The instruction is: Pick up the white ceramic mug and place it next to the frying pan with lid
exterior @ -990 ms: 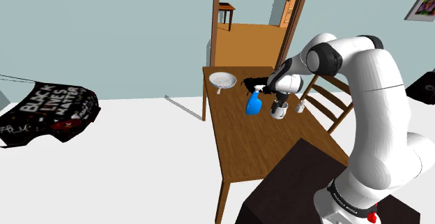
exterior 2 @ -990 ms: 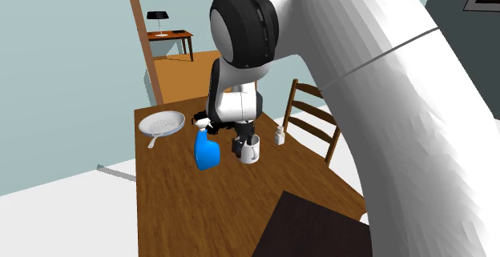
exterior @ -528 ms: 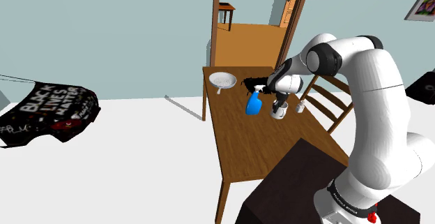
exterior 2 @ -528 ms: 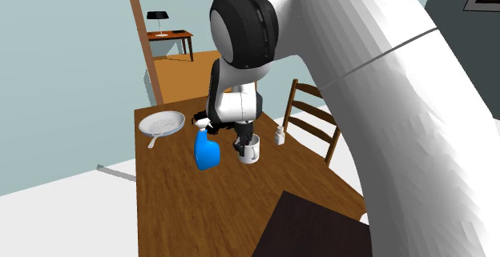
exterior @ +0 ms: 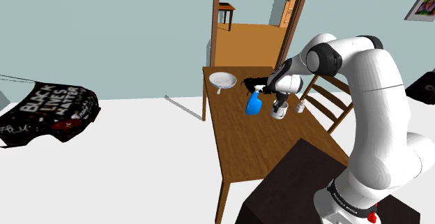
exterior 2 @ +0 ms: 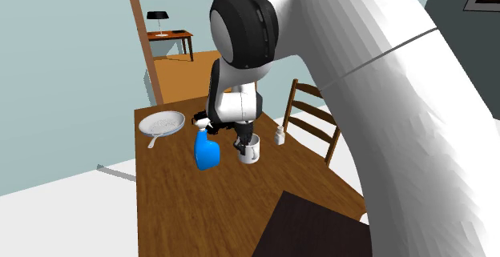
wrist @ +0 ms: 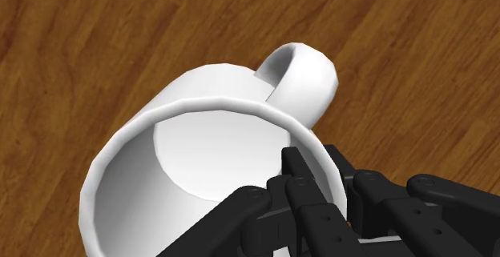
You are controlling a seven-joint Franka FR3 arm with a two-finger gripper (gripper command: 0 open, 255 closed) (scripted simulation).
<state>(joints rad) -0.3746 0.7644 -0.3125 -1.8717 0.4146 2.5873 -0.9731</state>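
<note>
I read the end effector (wrist: pixel 320 166) as narrow, clamped on the white mug (wrist: pixel 192 155) at the rim wall by the handle, one finger inside the cup, the other outside. Mug upright on the wooden table (exterior 2: pixel 184 207). In the second ext. view a blue spray bottle (exterior 2: pixel 206 153) stands just beside it on the left, and a small white shaker (exterior 2: pixel 280 137) is near on the right. Frying pan (exterior 2: pixel 161 123) lies well apart, towards the table's far corner. Wooden chair (exterior 2: pixel 314 119) at the table's right side.
</note>
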